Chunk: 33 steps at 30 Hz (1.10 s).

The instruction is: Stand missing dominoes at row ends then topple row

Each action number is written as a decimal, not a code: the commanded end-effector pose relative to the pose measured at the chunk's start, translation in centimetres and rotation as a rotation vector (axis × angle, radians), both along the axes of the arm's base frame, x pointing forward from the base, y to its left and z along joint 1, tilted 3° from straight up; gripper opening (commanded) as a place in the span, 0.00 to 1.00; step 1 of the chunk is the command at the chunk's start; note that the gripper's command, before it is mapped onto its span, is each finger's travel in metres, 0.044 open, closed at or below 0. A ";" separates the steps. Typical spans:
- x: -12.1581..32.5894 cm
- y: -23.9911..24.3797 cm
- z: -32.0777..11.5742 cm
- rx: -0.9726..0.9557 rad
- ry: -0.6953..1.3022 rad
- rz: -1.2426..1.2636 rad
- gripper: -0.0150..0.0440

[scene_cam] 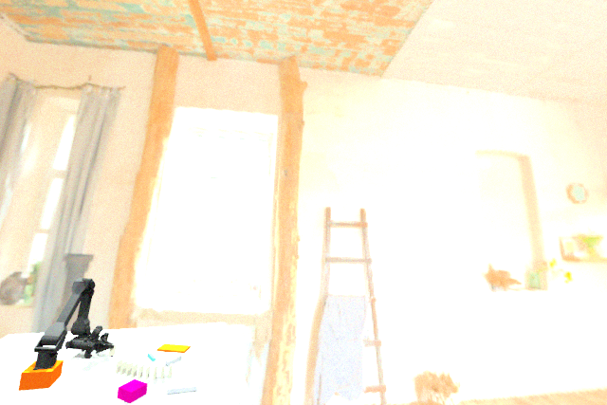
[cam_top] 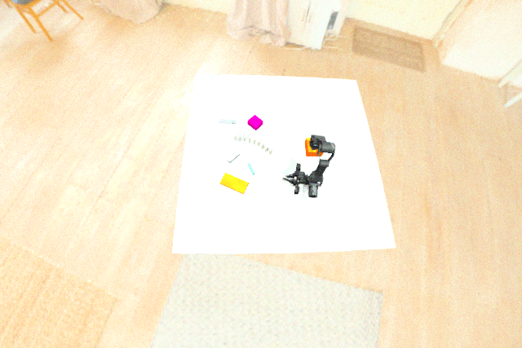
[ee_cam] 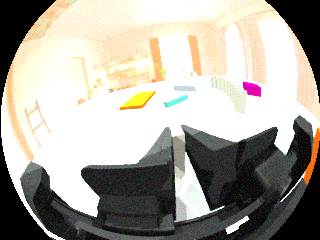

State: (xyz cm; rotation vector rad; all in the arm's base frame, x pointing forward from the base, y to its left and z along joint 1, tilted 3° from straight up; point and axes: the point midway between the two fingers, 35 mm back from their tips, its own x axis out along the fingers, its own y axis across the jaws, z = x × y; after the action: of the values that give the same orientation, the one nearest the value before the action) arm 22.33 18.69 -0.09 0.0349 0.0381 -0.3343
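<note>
A curved row of several pale dominoes (cam_top: pixel 254 142) (scene_cam: pixel 141 370) (ee_cam: pixel 229 91) stands upright on the white table (cam_top: pixel 278 226). My gripper (cam_top: pixel 286 178) (scene_cam: pixel 110 348) (ee_cam: pixel 178 132) is shut on a pale domino (ee_cam: pixel 178 156), which shows between the fingers in the wrist view. In the top view the gripper is to the right of the row and nearer the table's front edge, apart from the row's right end. The held domino's lower part is hard to make out against the white table, so its exact height above the table cannot be told.
A cyan bar (cam_top: pixel 251 168) (ee_cam: pixel 176 101), a grey bar (cam_top: pixel 233 158) (ee_cam: pixel 185 88) and a yellow slab (cam_top: pixel 234 182) (scene_cam: pixel 174 348) (ee_cam: pixel 138 100) lie in front of the row. A magenta block (cam_top: pixel 254 122) (scene_cam: pixel 132 391) and a pale bar (cam_top: pixel 227 121) (scene_cam: pixel 181 391) lie behind it. The arm stands on an orange block (scene_cam: pixel 40 378).
</note>
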 end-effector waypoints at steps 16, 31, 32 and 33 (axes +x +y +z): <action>0.0 -0.1 0.1 -0.007 -0.002 0.000 1.00; 0.6 -0.5 2.9 -0.190 0.377 -0.073 1.00; 0.7 -0.5 2.5 -0.227 0.467 -0.073 1.00; 0.8 -0.5 2.2 -0.253 0.533 -0.068 1.00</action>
State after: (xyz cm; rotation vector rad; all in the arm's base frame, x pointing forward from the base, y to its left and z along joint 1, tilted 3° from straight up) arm 22.75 17.87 2.36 -0.2297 0.3689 -0.4126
